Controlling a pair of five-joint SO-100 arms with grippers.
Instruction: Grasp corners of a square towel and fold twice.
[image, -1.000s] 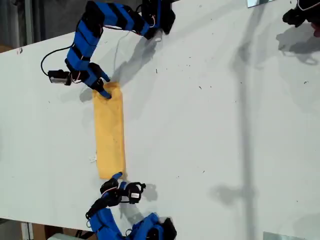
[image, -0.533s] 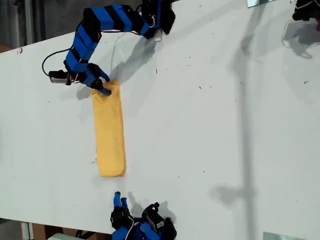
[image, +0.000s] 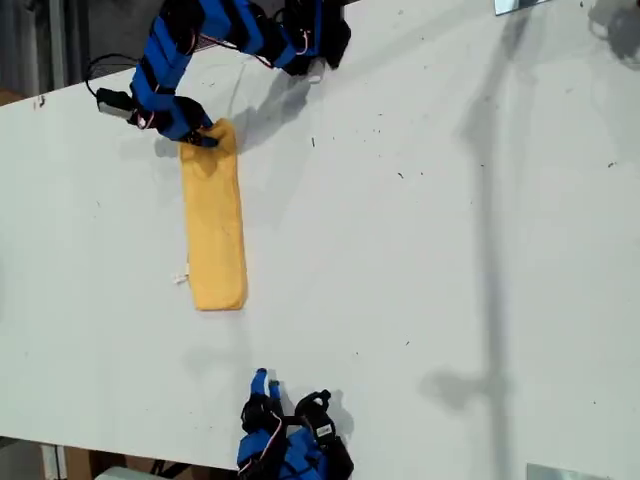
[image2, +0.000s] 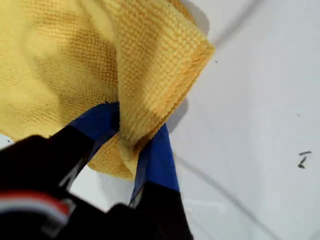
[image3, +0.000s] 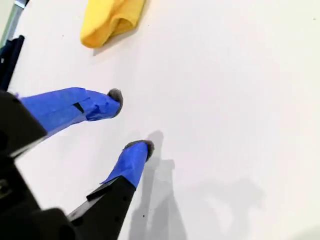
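Observation:
The yellow-orange towel (image: 213, 221) lies folded into a long narrow strip on the white table, toward the exterior view's left. My first gripper (image: 200, 137) is shut on the strip's far end, and the first wrist view shows the towel (image2: 125, 65) bunched between its blue fingers (image2: 157, 155), pinched close to a corner (image2: 202, 46). My second gripper (image: 262, 385) is pulled back near the table's front edge, well apart from the cloth. It is open with nothing between its fingertips (image3: 116, 97). The towel's near end (image3: 111, 19) lies some way ahead of it.
The white table (image: 430, 250) runs bare toward the exterior view's right. A small white tag (image: 181, 279) sticks out of the strip's edge. A dark cable (image: 105, 68) loops beside the first arm at the back.
My second gripper let go of the towel's near end and drew back to the table's front edge. My first gripper dragged the strip toward the back of the table.

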